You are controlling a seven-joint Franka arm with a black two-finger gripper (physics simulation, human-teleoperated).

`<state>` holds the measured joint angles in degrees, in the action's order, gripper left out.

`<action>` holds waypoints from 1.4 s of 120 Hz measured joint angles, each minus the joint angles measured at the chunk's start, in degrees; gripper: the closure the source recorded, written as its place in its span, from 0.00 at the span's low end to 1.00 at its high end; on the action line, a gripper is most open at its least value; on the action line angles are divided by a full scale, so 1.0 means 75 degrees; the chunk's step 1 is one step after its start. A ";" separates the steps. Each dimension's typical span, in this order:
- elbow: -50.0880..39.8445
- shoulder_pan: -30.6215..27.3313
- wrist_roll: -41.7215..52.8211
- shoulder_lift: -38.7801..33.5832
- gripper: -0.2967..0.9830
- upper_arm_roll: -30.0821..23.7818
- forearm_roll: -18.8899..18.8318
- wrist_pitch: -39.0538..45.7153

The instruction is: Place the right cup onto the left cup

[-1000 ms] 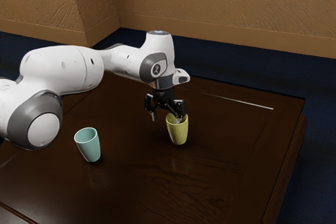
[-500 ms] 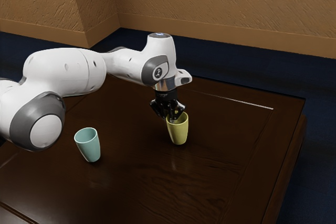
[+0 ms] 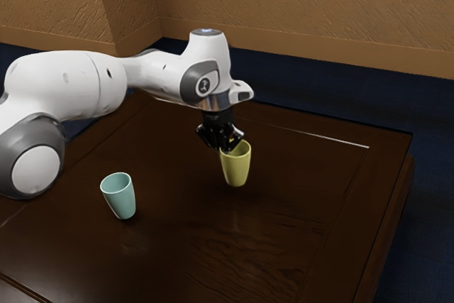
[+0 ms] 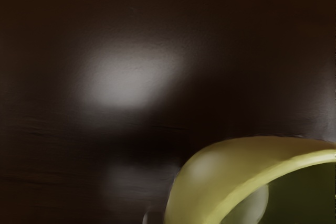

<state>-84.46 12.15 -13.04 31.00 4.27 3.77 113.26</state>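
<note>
The counter (image 3: 269, 246) was dark brown wood, almost black in places, with fine streaks of grain and a polished skin that gave back soft, pale patches of light. A thin light line (image 3: 326, 138) ran along it near its far edge. Beyond lay a deep blue floor (image 3: 425, 246), and behind that a tan wall (image 3: 298, 5), roughly scored like raked plaster, above a smoother, plain band (image 3: 319, 44) at its foot. The arm (image 3: 57, 86) was glossy white and rounded, with grey at the joints.

The black gripper (image 3: 226, 147) pinched the yellow cup (image 3: 237, 169) by its rim, on the side toward the exterior view's left. That cup, the right one of the pair, hung upright just above the counter, its mouth open upward. It was smooth and tapered toward the base; in the wrist view its wall curved round to a thick, paler lip, with a shadowed olive hollow inside and a soft gleam on it.

The teal cup (image 3: 120, 200), of much the same tapering shape, stood upright on the counter toward the exterior view's left, well apart from the yellow one.
</note>
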 joint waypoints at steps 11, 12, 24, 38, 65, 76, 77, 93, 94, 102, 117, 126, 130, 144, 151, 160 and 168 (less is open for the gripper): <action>-0.0658 -0.0010 -0.0022 -0.0684 0.84 0.0038 -0.0056 -0.0012; -0.0714 -0.0011 -0.0024 -0.0744 0.84 0.0041 -0.0063 -0.0013; -0.1353 -0.0059 -0.0048 -0.1460 0.85 0.0108 -0.0192 -0.0023; -0.1632 -0.0084 -0.0068 -0.2023 0.85 0.0551 -0.0424 -0.0218; -0.1700 -0.0110 -0.0084 -0.2633 0.85 0.1391 -0.0768 -0.0835; -0.1802 -0.0101 -0.0065 -0.2658 0.85 0.1707 -0.0816 -0.0982; -0.1808 -0.0103 -0.0062 -0.2659 0.85 0.1736 -0.0819 -0.0992; -0.1915 -0.0111 0.0026 -0.2664 0.85 0.2170 -0.0845 -0.1112; -0.1921 -0.0112 0.0034 -0.2664 0.85 0.2192 -0.0846 -0.1117; -0.1976 -0.0107 0.0106 -0.2664 0.85 0.2374 -0.0848 -0.1148; -0.2064 -0.0113 0.0288 -0.2664 0.85 0.2745 -0.0844 -0.1183; -0.2095 -0.0114 0.0424 -0.2664 0.85 0.2996 -0.0842 -0.1200; -0.2112 -0.0125 0.0486 -0.2665 0.85 0.3081 -0.0841 -0.1206; -0.2282 -0.0103 0.0689 -0.2721 0.85 0.3228 -0.0837 -0.1218; -0.2539 -0.0011 0.0755 -0.2946 0.85 0.3242 -0.0839 -0.1199; -0.2848 0.0132 0.0796 -0.3242 0.85 0.3242 -0.0872 -0.1166; -0.3059 0.0247 0.0804 -0.3356 0.85 0.3238 -0.0921 -0.1095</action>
<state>-107.40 14.00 -7.01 5.83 28.55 -3.14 105.05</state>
